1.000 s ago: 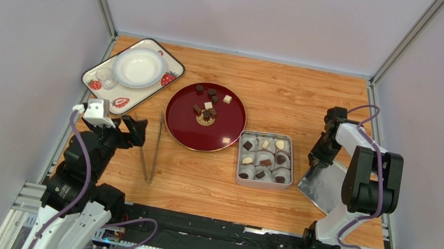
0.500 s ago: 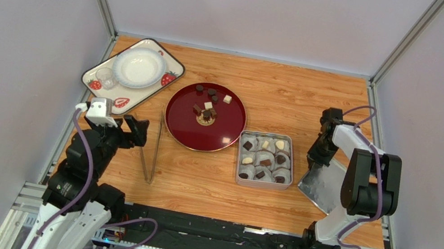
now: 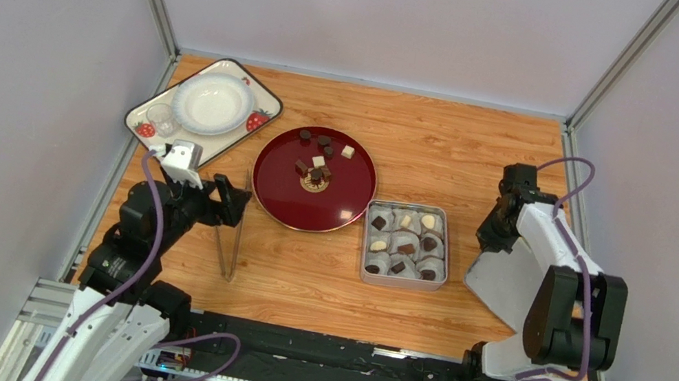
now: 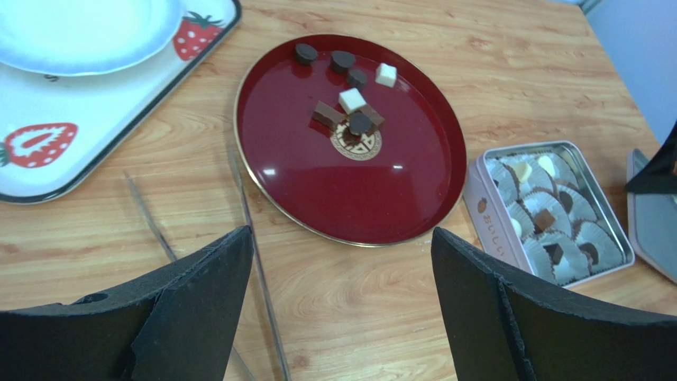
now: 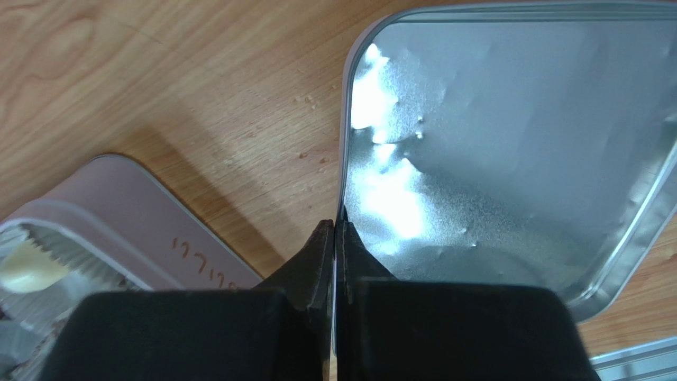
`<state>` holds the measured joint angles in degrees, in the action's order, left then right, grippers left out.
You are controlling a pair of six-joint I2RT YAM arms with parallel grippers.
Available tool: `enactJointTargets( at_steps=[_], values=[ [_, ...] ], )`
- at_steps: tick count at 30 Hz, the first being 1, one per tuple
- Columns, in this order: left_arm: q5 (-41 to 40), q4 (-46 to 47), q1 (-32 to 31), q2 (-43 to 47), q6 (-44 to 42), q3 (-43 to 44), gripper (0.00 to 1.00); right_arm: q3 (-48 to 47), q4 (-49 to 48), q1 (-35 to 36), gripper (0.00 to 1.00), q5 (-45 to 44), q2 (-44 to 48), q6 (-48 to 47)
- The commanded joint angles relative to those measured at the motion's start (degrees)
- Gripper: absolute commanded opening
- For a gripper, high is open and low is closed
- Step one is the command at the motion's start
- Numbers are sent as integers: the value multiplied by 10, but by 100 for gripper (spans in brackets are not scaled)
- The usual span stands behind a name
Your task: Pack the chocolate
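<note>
In the tin [image 4: 475,200], chocolate [image 4: 544,219] (more on red plate [image 4: 350,194])

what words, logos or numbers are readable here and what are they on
Only the tin's text reads clearly enough to quote.
tin: short lettering on its side wall, reading おいしい.
red plate: round gold emblem at its centre, no legible characters.
strawberry tray: no words legible.

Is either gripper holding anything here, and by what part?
The right gripper pinches the silver tin lid by the rim of one side. The left gripper is open, holding nothing.
</note>
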<state>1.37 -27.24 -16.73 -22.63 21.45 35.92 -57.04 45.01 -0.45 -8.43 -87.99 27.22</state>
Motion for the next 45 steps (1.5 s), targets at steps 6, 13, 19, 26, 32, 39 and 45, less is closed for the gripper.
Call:
enactJointTargets(
  at_steps=[6,13,19,26,32,39,45],
  values=[
    [120,72,-21,-83,11,41,89,-30,-5,59,0,14,157,-22],
    [90,131,-146,-147,33,71,88,-105,11,136,0,-5,241,-24],
    [29,204,-260,-194,27,78,88,-129,-12,179,0,31,295,8],
    [-86,338,-407,-281,-40,90,88,-105,-77,231,0,52,344,103],
    [-155,444,-491,-383,-87,113,87,-59,-120,288,0,32,387,181],
    [-183,544,-542,-477,-132,130,85,-21,-145,332,0,21,428,235],
    [-221,583,-576,-531,-173,147,81,-14,-146,352,0,11,445,251]
  ],
)
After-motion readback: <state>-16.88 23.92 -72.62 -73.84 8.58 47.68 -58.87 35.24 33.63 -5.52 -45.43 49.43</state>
